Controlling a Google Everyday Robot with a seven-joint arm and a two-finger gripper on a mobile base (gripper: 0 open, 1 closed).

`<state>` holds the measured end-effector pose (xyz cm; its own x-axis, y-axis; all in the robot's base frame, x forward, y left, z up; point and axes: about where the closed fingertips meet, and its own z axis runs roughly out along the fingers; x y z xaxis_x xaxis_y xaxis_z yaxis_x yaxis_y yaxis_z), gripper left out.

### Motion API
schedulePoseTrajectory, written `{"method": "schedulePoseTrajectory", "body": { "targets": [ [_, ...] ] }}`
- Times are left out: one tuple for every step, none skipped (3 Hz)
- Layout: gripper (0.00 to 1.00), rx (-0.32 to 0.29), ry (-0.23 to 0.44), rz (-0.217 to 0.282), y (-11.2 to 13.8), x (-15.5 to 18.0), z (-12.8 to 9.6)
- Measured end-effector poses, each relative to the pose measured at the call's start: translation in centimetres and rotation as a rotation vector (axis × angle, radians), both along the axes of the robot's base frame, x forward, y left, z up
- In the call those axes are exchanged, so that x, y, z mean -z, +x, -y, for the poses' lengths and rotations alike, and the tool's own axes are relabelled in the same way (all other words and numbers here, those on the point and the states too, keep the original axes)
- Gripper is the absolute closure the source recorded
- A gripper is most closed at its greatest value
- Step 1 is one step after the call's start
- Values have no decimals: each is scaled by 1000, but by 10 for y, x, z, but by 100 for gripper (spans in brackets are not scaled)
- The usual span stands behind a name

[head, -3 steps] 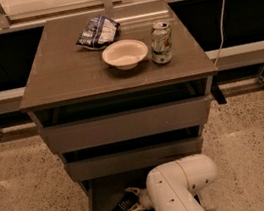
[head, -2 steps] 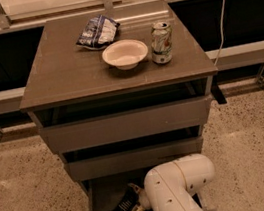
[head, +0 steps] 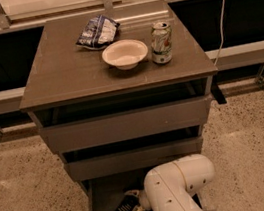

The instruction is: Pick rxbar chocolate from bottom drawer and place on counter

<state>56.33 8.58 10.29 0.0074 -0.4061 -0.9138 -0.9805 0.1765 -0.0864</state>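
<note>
Rxbar chocolate is seen lying in the opened bottom drawer, just beside the tool, at its tip. The tool is held down inside that drawer at the end of the white arm; it is about half open and closing. Well above the tool, a bowl, a can and a chip bag are carried on the table.

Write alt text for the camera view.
The robot's gripper is inside the open bottom drawer, at the black rxbar chocolate. On the counter above sit a chip bag, a white bowl and a can.
</note>
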Motion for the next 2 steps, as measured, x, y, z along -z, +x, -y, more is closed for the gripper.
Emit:
{"method": "schedulePoseTrajectory", "body": {
  "targets": [
    [69,-1,14,4,-1,-2,0],
    [92,-1,14,4,-1,-4,0]
  ]
}}
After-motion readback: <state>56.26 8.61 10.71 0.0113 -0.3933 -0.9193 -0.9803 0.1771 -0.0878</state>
